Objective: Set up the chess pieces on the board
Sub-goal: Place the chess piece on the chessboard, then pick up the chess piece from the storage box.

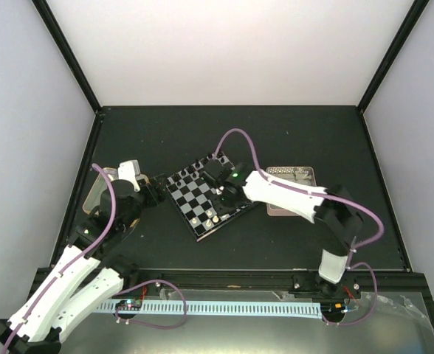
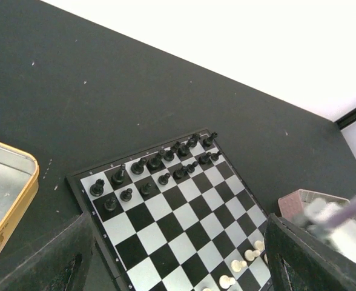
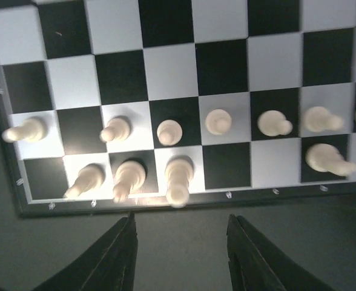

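Tabletop (image 1: pixel 291 133): dark, matte, pale walls on 3 sides, a few pale specks on the surface. 3 things lie directly on it. Middle: the board (image 1: pixel 191 198), flat, turned at an angle to the tabletop edges. Left: shiny metal tin (image 1: pixel 93 193) w/ gold-coloured rim, open side up, near the board but apart from it, partly hidden by left arm. Right: pink tray (image 1: pixel 294 175) by the board's right corner; right arm covers the gap, so can't tell if they touch.
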